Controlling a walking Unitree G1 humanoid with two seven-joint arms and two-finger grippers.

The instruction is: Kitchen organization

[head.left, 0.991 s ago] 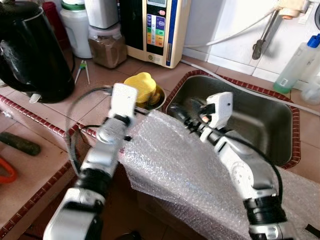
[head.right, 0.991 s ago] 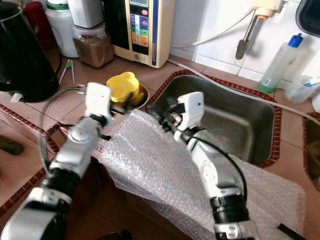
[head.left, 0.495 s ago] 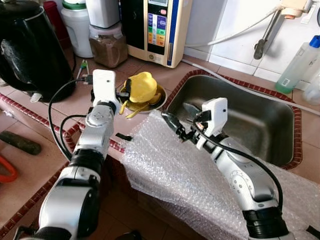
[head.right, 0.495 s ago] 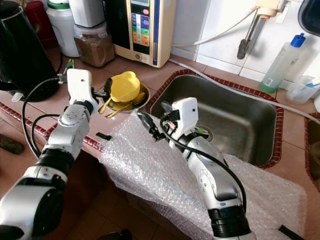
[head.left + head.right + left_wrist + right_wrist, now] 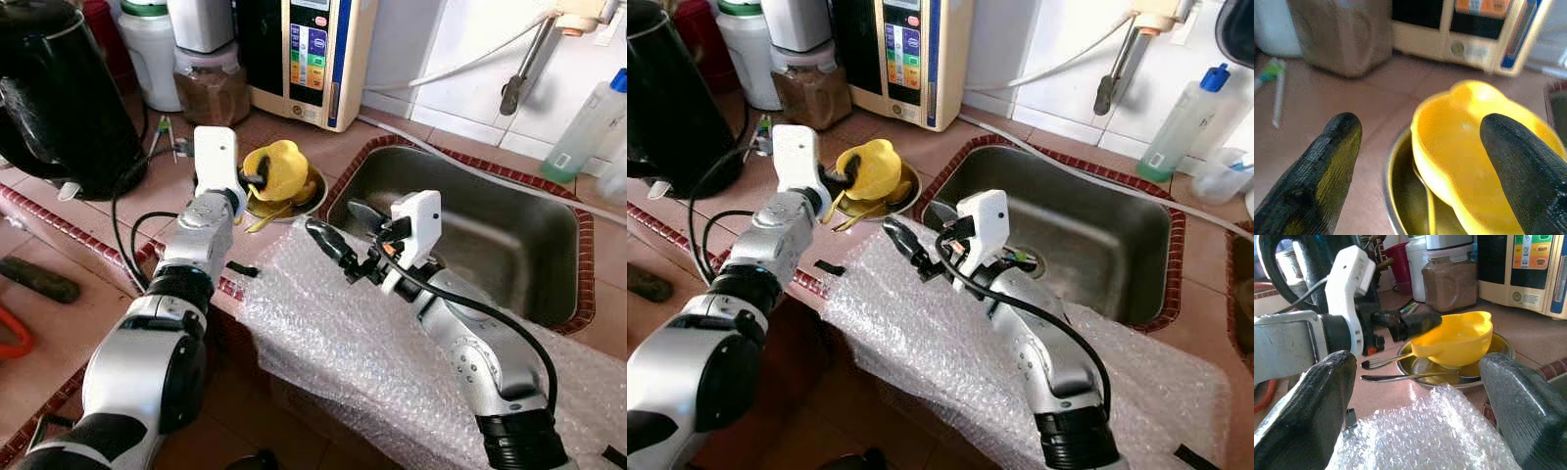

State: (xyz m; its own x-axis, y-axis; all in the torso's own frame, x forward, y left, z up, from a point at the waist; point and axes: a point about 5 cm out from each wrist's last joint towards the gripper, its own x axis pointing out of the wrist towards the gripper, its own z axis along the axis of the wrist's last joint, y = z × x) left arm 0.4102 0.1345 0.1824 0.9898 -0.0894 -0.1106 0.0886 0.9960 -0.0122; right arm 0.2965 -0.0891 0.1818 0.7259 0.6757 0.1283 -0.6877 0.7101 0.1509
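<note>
Lettering on the dispenser [image 5: 312, 59] unreadable; left claw [image 5: 1420, 161] spread at yellow bowl [image 5: 1474, 147]; right claw [image 5: 1415, 396] spread.

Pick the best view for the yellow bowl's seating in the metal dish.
Right wrist view: the yellow bowl appears side-on, tilted in the metal dish over two spoons, left gripper at its rim. Left wrist view shows its inside, blurred. Eye views show it small, from above.

left gripper [image 5: 257, 179] now reaching the yellow bowl [image 5: 284, 170], fingers spread around its rim, right gripper [image 5: 328, 245] drawn back over the bubble wrap [image 5: 343, 333]
</note>
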